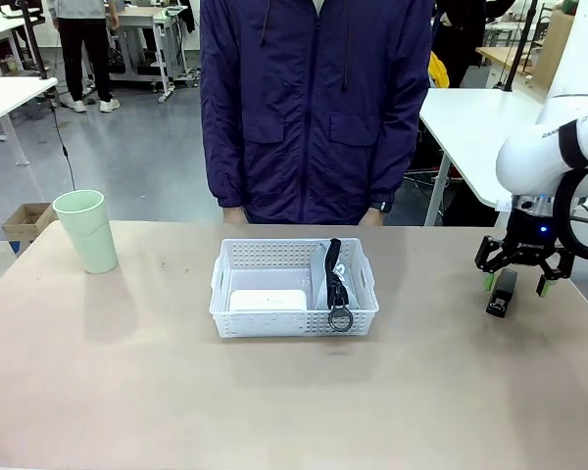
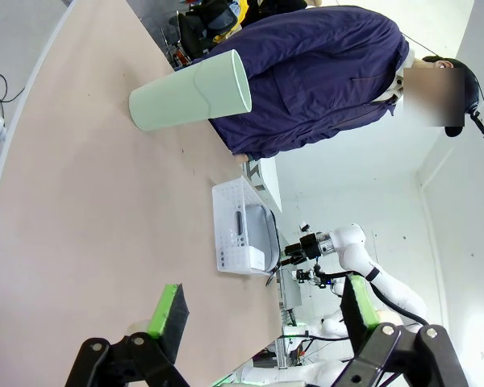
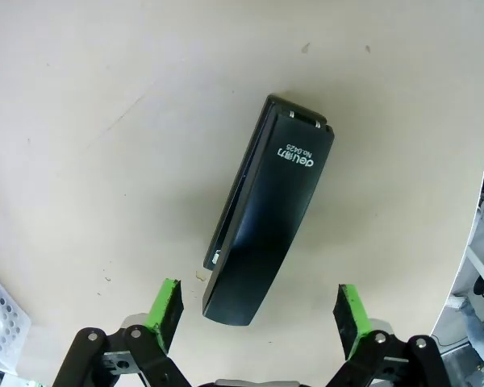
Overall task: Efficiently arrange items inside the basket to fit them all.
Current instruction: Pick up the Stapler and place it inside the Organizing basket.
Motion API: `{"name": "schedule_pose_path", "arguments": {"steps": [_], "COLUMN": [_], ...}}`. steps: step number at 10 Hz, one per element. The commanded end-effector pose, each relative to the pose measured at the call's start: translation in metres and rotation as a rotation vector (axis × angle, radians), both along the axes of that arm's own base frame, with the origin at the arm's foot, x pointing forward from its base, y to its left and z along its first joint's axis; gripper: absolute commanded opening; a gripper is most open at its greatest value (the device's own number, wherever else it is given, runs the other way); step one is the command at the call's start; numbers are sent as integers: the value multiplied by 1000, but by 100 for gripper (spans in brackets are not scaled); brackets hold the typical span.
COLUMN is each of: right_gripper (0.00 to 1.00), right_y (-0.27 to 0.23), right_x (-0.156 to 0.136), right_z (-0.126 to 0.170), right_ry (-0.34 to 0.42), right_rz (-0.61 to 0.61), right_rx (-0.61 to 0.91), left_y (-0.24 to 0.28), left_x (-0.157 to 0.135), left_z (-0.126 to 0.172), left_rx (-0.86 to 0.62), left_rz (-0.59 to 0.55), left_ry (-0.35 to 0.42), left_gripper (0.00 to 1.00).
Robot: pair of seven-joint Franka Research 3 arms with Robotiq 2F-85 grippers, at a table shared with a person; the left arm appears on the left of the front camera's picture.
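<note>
The white perforated basket (image 1: pixel 237 299) stands mid-table with a white rounded box (image 1: pixel 268 300) lying in its left part and the grey pouch (image 1: pixel 330 279) with black zipper and ring leaning in its right part. A pale green cup (image 1: pixel 86 231) stands upright at the table's far left; it also shows in the left wrist view (image 2: pixel 189 90). A small black stapler (image 3: pixel 266 210) lies flat on the table at the right. My right gripper (image 1: pixel 515 283) hangs open just above it, a finger on each side of its near end (image 3: pixel 258 310). My left gripper (image 2: pixel 262 310) is open, holding nothing.
A person in a dark blue jacket (image 1: pixel 316 98) stands at the far edge behind the basket. A cardboard box (image 1: pixel 27 221) sits on the floor beyond the table's left corner. White tables (image 1: pixel 475 122) stand behind.
</note>
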State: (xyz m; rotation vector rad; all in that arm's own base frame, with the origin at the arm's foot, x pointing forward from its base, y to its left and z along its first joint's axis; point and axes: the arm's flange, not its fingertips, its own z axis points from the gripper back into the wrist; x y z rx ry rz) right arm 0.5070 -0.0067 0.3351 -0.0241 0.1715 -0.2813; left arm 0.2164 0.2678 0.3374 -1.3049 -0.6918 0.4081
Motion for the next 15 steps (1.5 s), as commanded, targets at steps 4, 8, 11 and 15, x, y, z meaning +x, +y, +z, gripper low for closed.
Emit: {"name": "schedule_pose_path", "arguments": {"steps": [4,8,11,15], "right_gripper": [100,100,100,100], "right_y": [6,1,-3,-7], "right_x": [0,-1,2,8], "right_z": [8,6,-10,-33], "right_ry": [-60,-36,-51,-106], "right_rz": [-431,-477,-481,-521], "right_rx": [91,68,38,15], "left_y": [-5,-5,-5,-5], "left_x": [-1,-1,-1,-1], "left_z": [1,1,1,1], "left_rx": [-4,-4,-4,-4], "left_rz": [8,8,8,8], "left_ry": [-33,-33,-33,-33], "left_gripper": [100,100,100,100]}}
